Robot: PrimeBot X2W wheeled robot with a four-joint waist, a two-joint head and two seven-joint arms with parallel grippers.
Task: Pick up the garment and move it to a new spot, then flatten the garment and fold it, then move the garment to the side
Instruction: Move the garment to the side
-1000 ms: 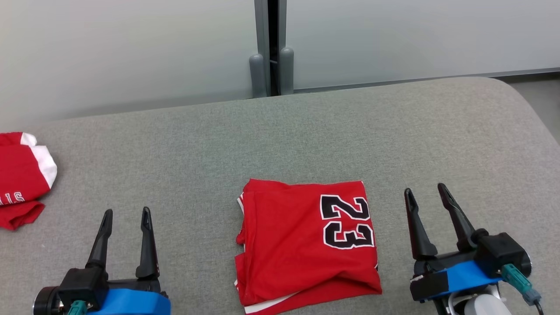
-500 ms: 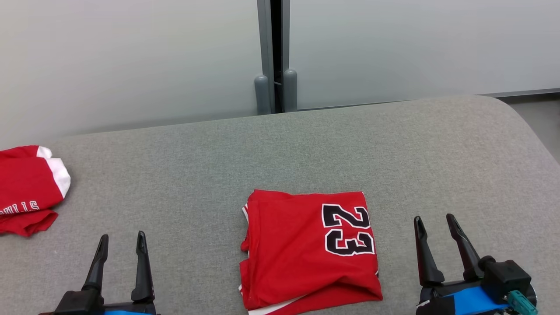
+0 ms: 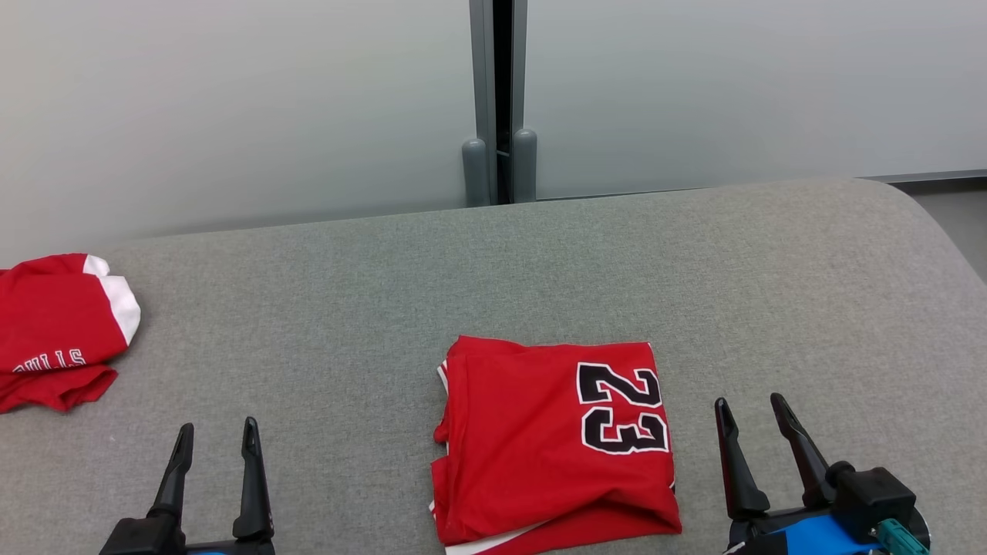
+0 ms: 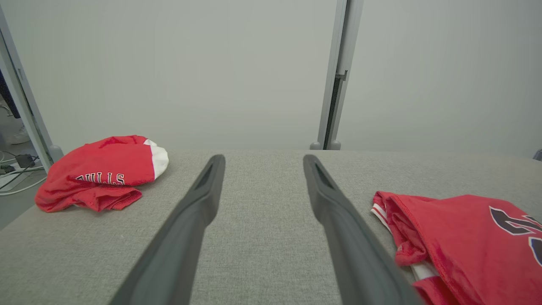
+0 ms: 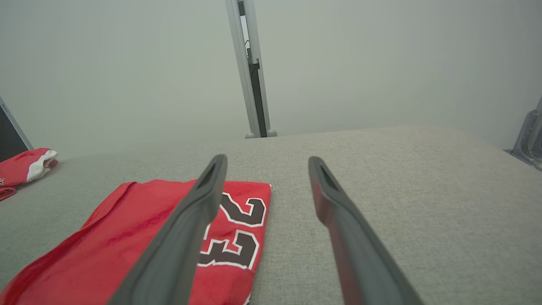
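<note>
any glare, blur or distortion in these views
Head view: soft even light, no glare, folded jersey sharp, its 23 readable; left wrist view: wide-angle, jaws loom oversized, second jersey crisp; right wrist view: same stretch, table evenly lit.

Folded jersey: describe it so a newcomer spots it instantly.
Start at the grey table; near its front edge, roughly centre, lies the folded jersey, a flat red square. Unlike the bunched red shirt at far left, it shows a black 23.

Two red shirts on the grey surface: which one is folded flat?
The shirt with the number 23, lying in the middle as a neat rectangle. The other red shirt, with white trim and lettering, sits bunched up at the far left.
</note>
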